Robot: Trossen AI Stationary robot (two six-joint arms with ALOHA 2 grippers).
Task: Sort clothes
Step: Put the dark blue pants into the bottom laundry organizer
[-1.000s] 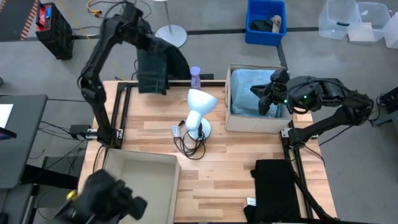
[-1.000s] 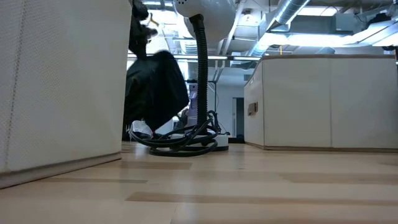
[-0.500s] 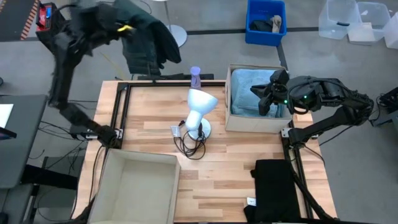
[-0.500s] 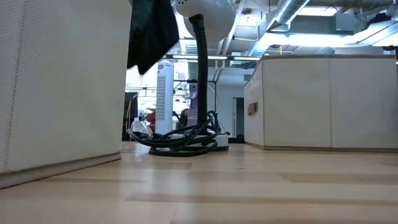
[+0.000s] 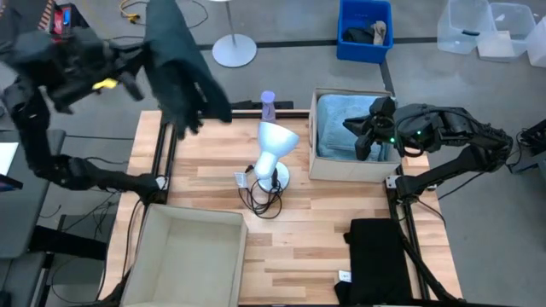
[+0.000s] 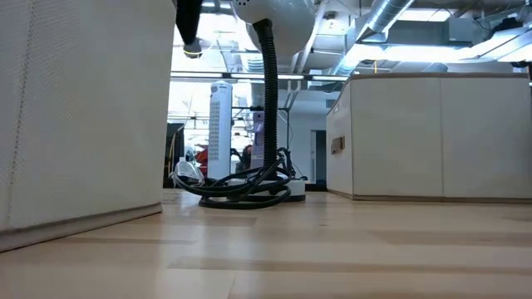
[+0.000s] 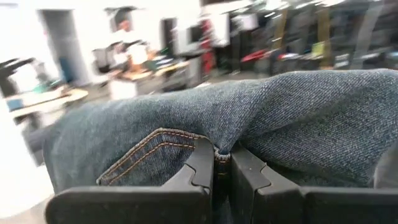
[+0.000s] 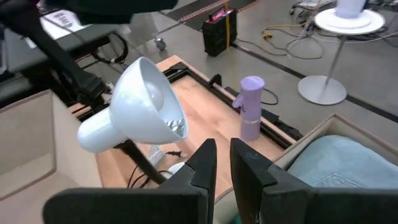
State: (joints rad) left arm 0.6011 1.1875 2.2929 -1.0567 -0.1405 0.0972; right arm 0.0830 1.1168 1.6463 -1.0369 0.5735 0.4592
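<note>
Hanging from our left gripper [image 7: 222, 163], the jeans [image 5: 179, 72] are up in the air past the far left corner of the table [image 5: 316, 213]. The two fingers are squeezed tight on a fold of the blue cloth.

Our right gripper [image 8: 222, 163] waits with its fingers almost together, holding nothing, just above the beige box [image 5: 350, 167]. A pair of light blue jeans lies in that box under it. Ahead of it stand the white lamp [image 8: 134, 102] and a purple bottle [image 8: 251, 115]. A black garment [image 5: 375, 256] lies on the table's near right corner.
</note>
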